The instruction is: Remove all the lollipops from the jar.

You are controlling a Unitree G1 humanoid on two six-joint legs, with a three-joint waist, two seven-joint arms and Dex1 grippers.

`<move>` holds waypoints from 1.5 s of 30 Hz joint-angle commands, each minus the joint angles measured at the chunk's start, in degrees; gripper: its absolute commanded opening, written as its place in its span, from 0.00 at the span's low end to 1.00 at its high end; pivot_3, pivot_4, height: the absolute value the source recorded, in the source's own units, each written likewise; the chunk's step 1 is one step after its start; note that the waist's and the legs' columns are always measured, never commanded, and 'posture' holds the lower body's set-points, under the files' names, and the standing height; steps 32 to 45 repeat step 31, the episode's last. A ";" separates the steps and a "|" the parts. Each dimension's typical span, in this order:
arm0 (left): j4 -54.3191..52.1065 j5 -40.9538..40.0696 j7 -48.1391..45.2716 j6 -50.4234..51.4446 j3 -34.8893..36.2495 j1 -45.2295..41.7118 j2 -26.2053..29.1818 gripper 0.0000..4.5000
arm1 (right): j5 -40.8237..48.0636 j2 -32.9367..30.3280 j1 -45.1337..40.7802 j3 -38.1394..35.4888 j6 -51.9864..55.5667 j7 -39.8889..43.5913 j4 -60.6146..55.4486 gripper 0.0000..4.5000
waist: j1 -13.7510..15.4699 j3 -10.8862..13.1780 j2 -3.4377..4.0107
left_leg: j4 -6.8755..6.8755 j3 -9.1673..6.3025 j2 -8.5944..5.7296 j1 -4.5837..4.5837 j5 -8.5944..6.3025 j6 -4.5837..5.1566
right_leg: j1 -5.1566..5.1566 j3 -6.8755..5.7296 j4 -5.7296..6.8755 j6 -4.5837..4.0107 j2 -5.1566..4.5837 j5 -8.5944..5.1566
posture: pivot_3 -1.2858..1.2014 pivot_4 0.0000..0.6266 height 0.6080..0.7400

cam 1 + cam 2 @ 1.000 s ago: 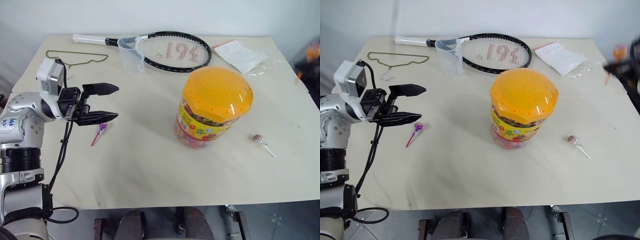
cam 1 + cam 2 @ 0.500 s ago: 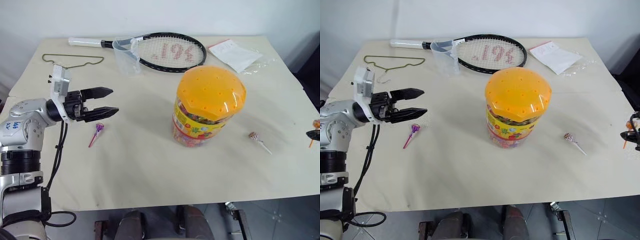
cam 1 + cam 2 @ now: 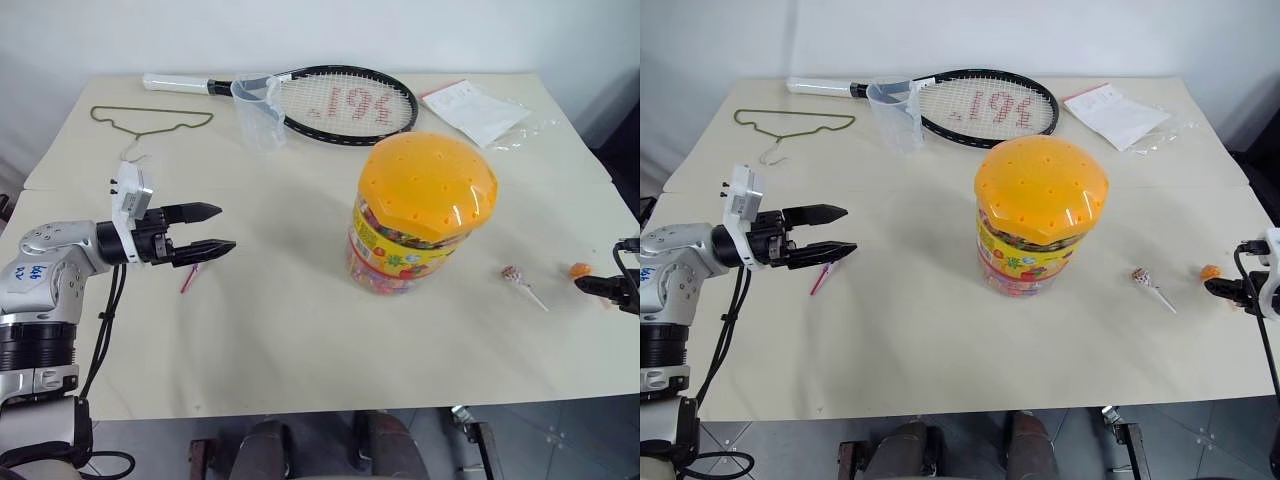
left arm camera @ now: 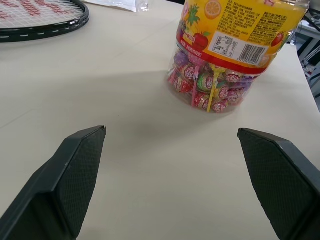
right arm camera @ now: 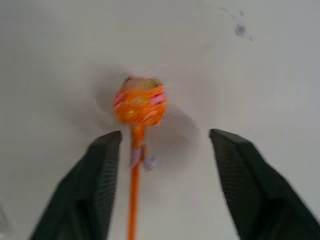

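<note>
The jar (image 3: 425,215) serves as the landmark: a clear tub with a candy label and a domed orange lid dotted with holes, standing upright near the middle of the desk (image 3: 300,330), still packed with wrapped sweets at its base.

Nearest the robot and far to the jar's right, at the desk's edge, the right gripper (image 5: 165,145) has its fingers spread apart; the orange lollipop (image 5: 139,106) lies between them, its stick running close along one finger, and whether it touches that finger cannot be told. In the head views its orange head (image 3: 1210,271) sits on the desk just ahead of the black fingertips.

Between that lollipop and the jar lies the pinkish-white lollipop (image 3: 514,275), flat on the desk, apart from both.

To the jar's left, well apart, the left gripper (image 3: 208,229) hangs over the desk with its fingers released and wide, holding nothing, pointing toward the jar. Under its fingertips the purple lollipop (image 3: 189,278) lies on the desk, mostly hidden.

Beyond the jar stand a clear measuring cup (image 3: 259,110) and a tennis racket (image 3: 330,100); a plastic bag (image 3: 480,108) lies behind to the right, a wire hanger (image 3: 150,118) far left.
</note>
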 commanded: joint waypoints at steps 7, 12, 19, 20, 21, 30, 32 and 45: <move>0.94 -3.49 2.18 1.12 3.78 -3.79 -1.76 1.00 | 10.76 -1.83 13.19 -16.78 7.61 4.26 -31.46 0.99 | 0.14 -0.02 0.03 | 0.04 0.00 0.00 0.00 0.00 0.00 | -0.01 0.00 0.04 0.00 0.01 0.00 | 0.52 0.24 1.00; 0.28 -5.20 1.53 1.14 5.12 -2.76 -2.34 1.00 | 21.25 1.68 21.97 -25.69 9.78 10.73 -53.37 0.99 | 0.24 -0.04 -0.01 | 0.04 -0.04 0.01 0.00 0.00 0.00 | 0.00 0.00 0.04 0.00 0.03 0.01 | 0.52 0.24 1.00; 0.56 -3.43 -1.81 1.02 4.27 2.36 1.58 1.00 | 19.59 5.98 32.73 -21.12 -5.11 18.40 -62.60 0.99 | 0.43 -0.13 -0.17 | 0.06 -0.07 -0.02 0.02 -0.01 0.01 | 0.07 0.00 -0.01 0.02 0.02 0.05 | 0.52 0.24 1.00; 0.43 -3.49 -2.08 0.79 4.52 3.19 2.11 1.00 | 19.18 6.19 33.11 -20.11 -6.79 19.04 -61.91 0.99 | 0.47 -0.13 -0.17 | 0.06 -0.07 -0.01 0.02 -0.01 0.01 | 0.07 0.00 -0.01 0.01 0.02 0.05 | 0.52 0.24 1.00; 0.31 -3.56 -2.13 0.71 4.84 3.99 2.66 1.00 | 20.09 7.04 32.78 -19.52 -7.88 19.84 -60.92 0.99 | 0.47 -0.13 -0.17 | 0.06 -0.07 -0.02 0.02 -0.01 0.01 | 0.07 0.00 -0.01 0.01 0.02 0.06 | 0.52 0.24 1.00; -5.29 -6.08 0.95 1.78 10.72 11.48 3.96 1.00 | 17.88 9.11 31.58 -15.61 -14.93 19.19 -54.75 0.99 | 0.47 -0.13 -0.17 | 0.09 -0.07 0.00 0.06 -0.01 0.01 | 0.09 0.01 0.00 -0.02 0.02 0.09 | 0.52 0.24 1.00; -5.99 -5.61 1.47 1.02 10.93 12.12 3.82 1.00 | 17.88 9.19 31.60 -15.53 -14.90 18.81 -54.66 0.99 | 0.47 -0.13 -0.17 | 0.09 -0.07 0.01 0.06 -0.01 0.01 | 0.08 0.01 0.00 -0.02 0.02 0.09 | 0.52 0.24 1.00; -5.99 -5.61 1.47 1.02 10.93 12.12 3.82 1.00 | 17.88 9.19 31.60 -15.53 -14.90 18.81 -54.66 0.99 | 0.47 -0.13 -0.17 | 0.09 -0.07 0.01 0.06 -0.01 0.01 | 0.08 0.01 0.00 -0.02 0.02 0.09 | 0.52 0.24 1.00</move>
